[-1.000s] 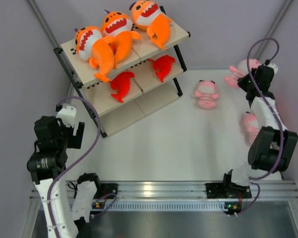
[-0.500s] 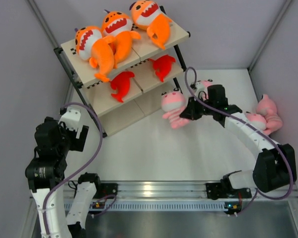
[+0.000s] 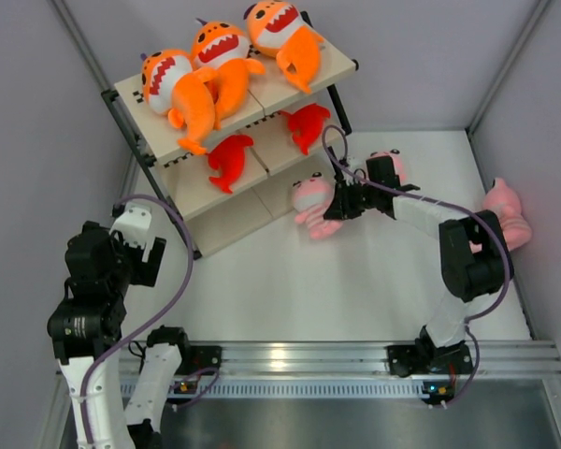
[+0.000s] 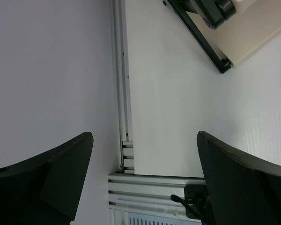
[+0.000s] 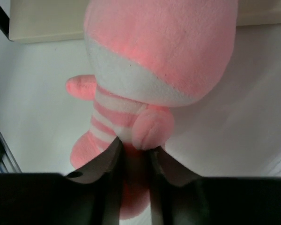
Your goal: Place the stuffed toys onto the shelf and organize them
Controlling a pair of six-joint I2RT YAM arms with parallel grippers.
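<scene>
The right jaws are clamped on the lower body of a pink plush [image 3: 310, 198], held head-first just in front of the shelf [image 3: 337, 62], which stands at the far left corner of the worktop [image 3: 290, 290]. Whether the toy touches the worktop I cannot tell. The left jaws stand wide apart and empty near the left edge. To do this placement well, I judge the plush should go further in, low under the middle board and clear of the black corner post, until its whole body lies on the bare bottom board [image 3: 226, 224]. It should sit toward one end so the other pink toys can line up beside it. The jaws should part only once it rests there, because a soft toy gripped at its tail end droops and could roll off the lip. By count, there are three orange sharks [image 3: 220, 47] on the top board and two red sharks [image 3: 229, 159] on the middle board. Besides the held toy, a second pink plush [image 3: 393, 161] lies half hidden behind the right wrist near the far edge. A pink heap [image 3: 505, 206] at the right edge may be one toy or two.
</scene>
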